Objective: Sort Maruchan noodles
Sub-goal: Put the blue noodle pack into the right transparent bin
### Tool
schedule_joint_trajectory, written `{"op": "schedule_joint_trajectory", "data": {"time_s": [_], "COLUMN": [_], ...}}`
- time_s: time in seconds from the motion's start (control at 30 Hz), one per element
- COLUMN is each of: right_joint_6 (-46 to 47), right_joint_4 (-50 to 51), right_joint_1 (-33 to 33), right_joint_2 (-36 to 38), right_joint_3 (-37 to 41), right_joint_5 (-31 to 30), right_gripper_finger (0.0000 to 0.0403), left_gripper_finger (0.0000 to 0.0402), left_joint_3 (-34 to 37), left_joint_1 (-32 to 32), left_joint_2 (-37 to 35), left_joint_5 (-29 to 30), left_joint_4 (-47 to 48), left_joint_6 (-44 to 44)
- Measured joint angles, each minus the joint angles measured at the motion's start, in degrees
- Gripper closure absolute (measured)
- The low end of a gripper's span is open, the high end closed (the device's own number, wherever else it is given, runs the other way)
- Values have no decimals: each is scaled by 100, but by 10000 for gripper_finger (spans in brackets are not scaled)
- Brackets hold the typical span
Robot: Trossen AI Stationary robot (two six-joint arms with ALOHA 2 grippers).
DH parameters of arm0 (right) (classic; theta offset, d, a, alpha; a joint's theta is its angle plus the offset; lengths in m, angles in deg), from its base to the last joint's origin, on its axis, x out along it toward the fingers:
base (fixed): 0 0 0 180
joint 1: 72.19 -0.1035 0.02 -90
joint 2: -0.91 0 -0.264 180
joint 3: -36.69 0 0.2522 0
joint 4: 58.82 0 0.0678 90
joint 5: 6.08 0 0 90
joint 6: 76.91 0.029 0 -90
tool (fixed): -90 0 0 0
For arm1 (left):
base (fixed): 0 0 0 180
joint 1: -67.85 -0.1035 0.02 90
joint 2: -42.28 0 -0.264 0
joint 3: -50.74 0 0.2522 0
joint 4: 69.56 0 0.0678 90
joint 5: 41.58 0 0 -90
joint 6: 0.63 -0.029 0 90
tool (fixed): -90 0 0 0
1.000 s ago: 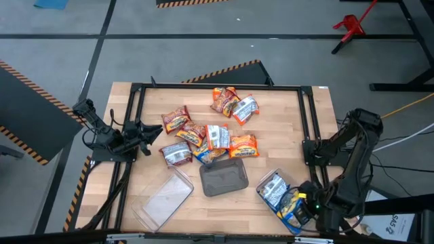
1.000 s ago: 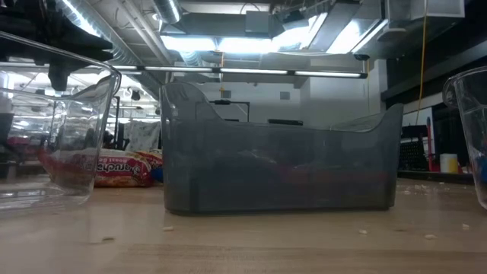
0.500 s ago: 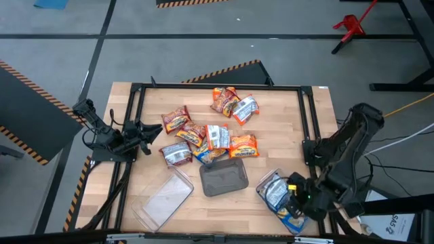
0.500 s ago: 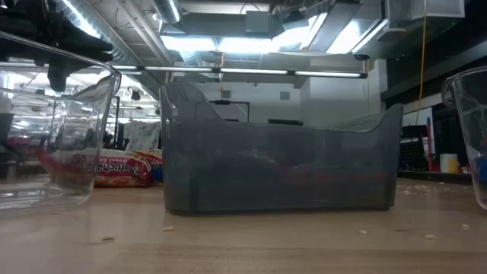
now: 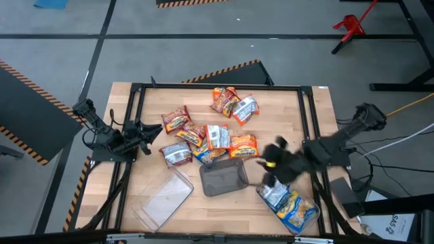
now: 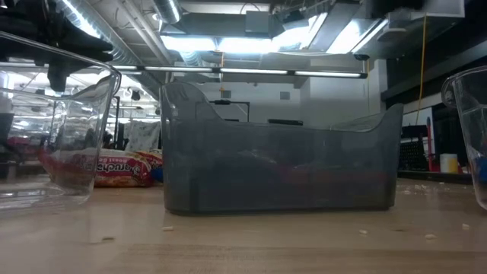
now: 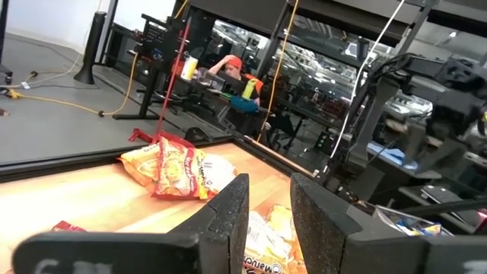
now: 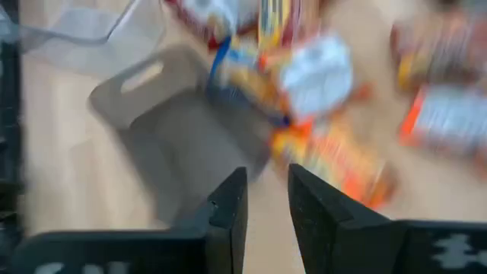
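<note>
Right claw, fingers slightly apart and empty, hangs above the grey tray; left claw likewise, at the counter's edge; two packets lie in one clear tray, nine on the counter

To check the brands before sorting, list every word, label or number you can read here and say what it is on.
"Maruc…", cut off at the picture's edge: on the orange noodle packet in the left wrist view.
Red lettering on the low-view packet, behind the clear tray: partly hidden, not readable.
Print on the table packets in the high view: too small to read.
Right wrist view: too blurred to read anything.
</note>
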Motion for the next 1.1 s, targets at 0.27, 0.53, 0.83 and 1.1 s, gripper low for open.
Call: {"op": "schedule_joint_trajectory", "data": {"time_s": [0.27,0.53,0.83,1.1], "right_joint_6": [-3731,-4853,-6456,-6901], "right_joint_4": [-1590,-2999,-3432,-3381], "right_joint_1": [1728,2836,2885,2899], "right_joint_2": [-569,-1622,-2578,-2823], "right_joint_3": [-3,-3,-94,-99], "right_joint_5": [1480,2546,2922,3560], "right_gripper_finger": [244,150,151,157], "left_gripper_finger": [300,299,299,299], "left_joint_3": [-1,1,-1,0], "left_joint_1": [0,0,0,0], "left_joint_2": [0,0,0,0], "left_joint_5": [16,123,249,257], "left_joint_4": [-2,0,2,-12], "left_joint_6": [-12,-11,4,24]}}
